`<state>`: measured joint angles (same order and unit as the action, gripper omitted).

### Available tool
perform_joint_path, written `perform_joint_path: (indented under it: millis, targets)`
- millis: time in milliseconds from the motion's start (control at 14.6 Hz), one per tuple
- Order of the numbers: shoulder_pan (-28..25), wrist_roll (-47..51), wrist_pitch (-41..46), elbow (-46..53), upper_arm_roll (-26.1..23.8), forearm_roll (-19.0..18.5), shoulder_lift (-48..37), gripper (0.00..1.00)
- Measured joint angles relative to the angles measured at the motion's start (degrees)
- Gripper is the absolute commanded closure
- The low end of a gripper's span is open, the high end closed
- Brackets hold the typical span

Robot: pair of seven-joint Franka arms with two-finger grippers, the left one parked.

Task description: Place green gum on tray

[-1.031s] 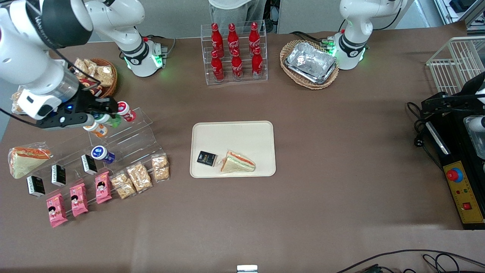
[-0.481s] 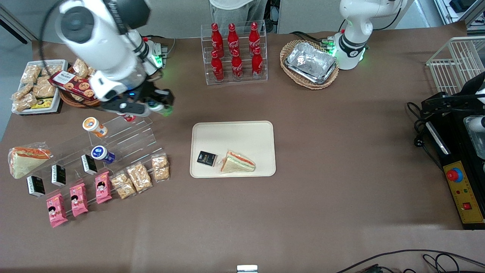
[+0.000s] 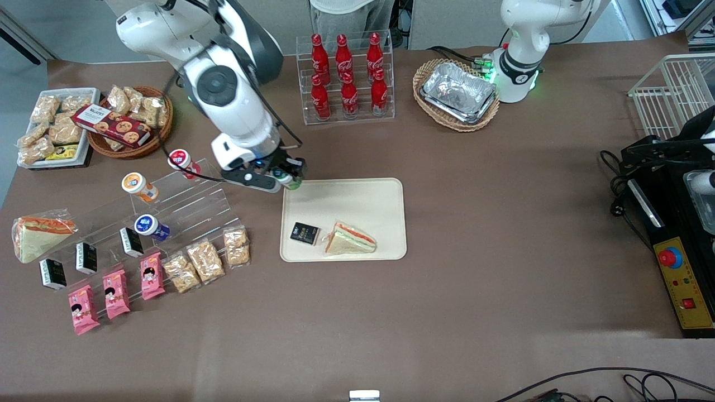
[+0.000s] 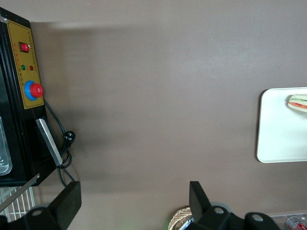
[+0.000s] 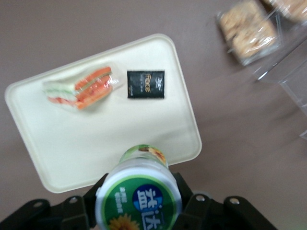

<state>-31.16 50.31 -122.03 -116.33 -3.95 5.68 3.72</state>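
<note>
My right gripper [image 3: 289,178] is shut on the green gum [image 5: 139,196], a small bottle with a green body and a white lid with a green label. It holds the bottle in the air over the corner of the cream tray [image 3: 368,195] that lies nearest the working arm's base. In the front view only a bit of green [image 3: 294,183] shows between the fingers. In the right wrist view the tray [image 5: 110,139] lies below the bottle. A wrapped sandwich [image 3: 350,238] and a small black packet [image 3: 304,233] lie on the tray.
A clear tiered stand [image 3: 184,201] beside the tray holds a red gum bottle [image 3: 181,161], an orange one [image 3: 138,186], a blue one [image 3: 149,227] and snack packs. A cola bottle rack [image 3: 346,75] and a wicker basket with foil trays [image 3: 457,92] stand farther from the camera.
My right gripper has carried the green gum from the clear stand, across the table, to above the tray's corner. The red gum bottle on the stand shows again.
</note>
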Motion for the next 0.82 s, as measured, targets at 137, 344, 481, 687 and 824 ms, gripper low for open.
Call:
perform_joint_path:
  millis: [137, 344, 481, 687, 824]
  targets:
    - [-2.6, 2.0, -8.4, -6.7, 0.0, 0.0, 1.1, 0.62]
    - [-5.6, 4.1, -16.3, -13.4, 0.0, 0.0, 2.7, 0.61]
    - [-6.7, 5.5, -19.2, -15.5, 0.0, -0.2, 3.7, 0.61]
    - [-6.7, 7.4, -22.5, -16.3, 0.2, -2.9, 6.4, 0.62]
    - [-6.7, 8.7, -24.5, -16.4, 0.4, -5.0, 8.4, 0.61]
